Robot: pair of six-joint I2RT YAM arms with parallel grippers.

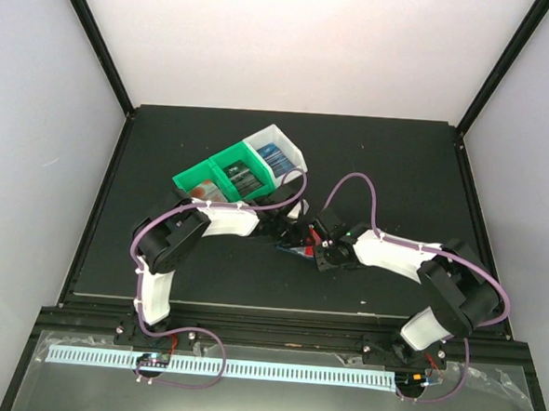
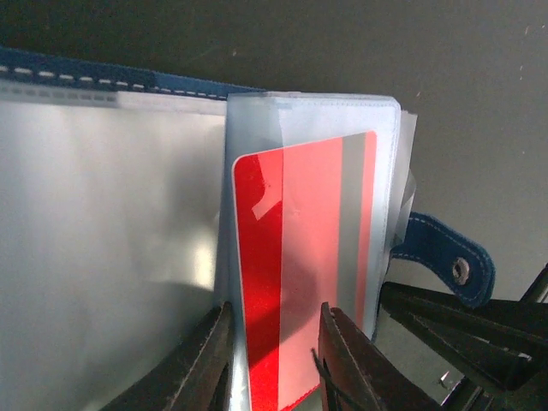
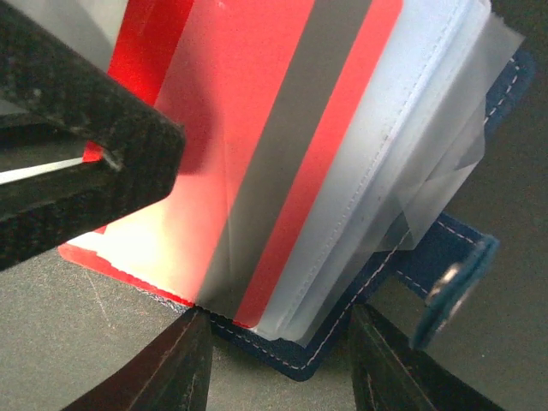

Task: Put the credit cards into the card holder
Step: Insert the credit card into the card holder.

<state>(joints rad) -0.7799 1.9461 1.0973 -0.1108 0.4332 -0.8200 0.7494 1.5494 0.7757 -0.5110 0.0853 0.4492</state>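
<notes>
Red credit card [image 2: 300, 257] in card holder [image 3: 419, 248], left hand [image 2: 276, 342] part-open astride it, right hand [image 3: 278, 342] open

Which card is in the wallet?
The red, grey-striped plastic card in the clear sleeve of the dark blue wallet; the others lie in the green-and-white bin.

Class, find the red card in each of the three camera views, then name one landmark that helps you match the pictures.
Top external: the red card is a tiny red sliver mid-table, below the green bin.
Left wrist: the card is centre frame, partly inside a clear sleeve.
Right wrist: the card fills the upper middle.
Shared landmark: the blue snap tab, right of the card in both wrist views; too small to tell from above.
</notes>
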